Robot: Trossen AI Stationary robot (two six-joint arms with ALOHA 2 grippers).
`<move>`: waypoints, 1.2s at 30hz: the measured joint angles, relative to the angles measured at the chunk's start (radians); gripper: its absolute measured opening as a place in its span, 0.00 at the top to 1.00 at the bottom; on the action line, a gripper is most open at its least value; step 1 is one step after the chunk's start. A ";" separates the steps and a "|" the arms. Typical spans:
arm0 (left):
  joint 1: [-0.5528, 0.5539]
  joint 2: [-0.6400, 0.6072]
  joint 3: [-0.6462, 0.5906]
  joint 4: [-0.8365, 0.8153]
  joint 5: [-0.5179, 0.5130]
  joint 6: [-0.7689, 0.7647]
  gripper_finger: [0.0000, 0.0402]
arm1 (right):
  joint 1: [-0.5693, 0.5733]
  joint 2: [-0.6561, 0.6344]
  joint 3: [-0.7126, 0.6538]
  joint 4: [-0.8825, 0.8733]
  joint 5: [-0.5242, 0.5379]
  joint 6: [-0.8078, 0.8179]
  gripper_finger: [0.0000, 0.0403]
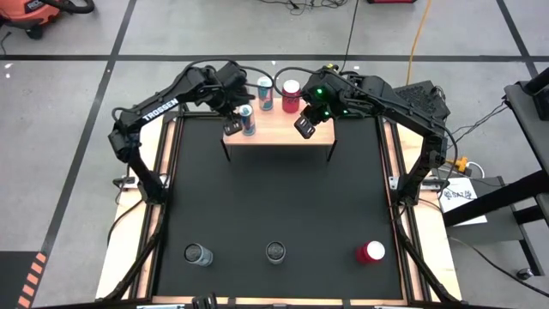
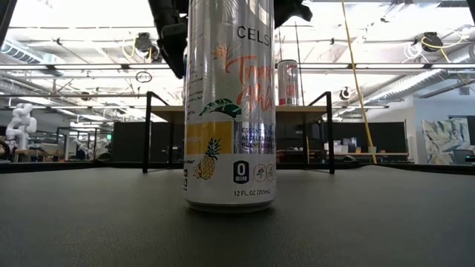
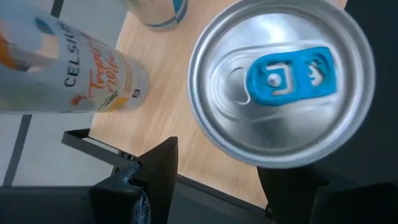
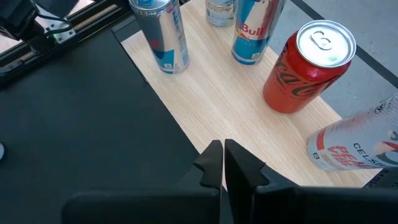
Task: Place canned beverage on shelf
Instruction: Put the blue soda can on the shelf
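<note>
Red Bull can (image 1: 247,121) standing upright on the shelf (image 1: 279,135) beside the open left gripper; right gripper (image 1: 304,127) pressed together, empty, waiting alongside.

The shelf (image 1: 279,130), a small light-wood board on thin black legs, stands at the far edge of the black mat. On it stand a blue-silver can (image 1: 248,120) with blue tab and a red cola can (image 1: 291,96).

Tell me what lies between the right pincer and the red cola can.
Only bare shelf wood lies between the right pincer and the cola can, as the right wrist view shows.
</note>
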 joint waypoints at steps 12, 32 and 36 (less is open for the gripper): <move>-0.005 0.010 0.000 0.033 0.038 0.004 0.46 | 0.000 0.000 0.000 0.000 0.001 0.000 1.00; -0.023 0.042 0.000 0.067 0.058 0.021 0.46 | 0.000 0.000 0.000 0.000 0.002 -0.001 1.00; -0.040 0.045 0.000 0.065 0.058 0.024 0.46 | 0.000 0.000 0.000 0.000 0.002 -0.006 1.00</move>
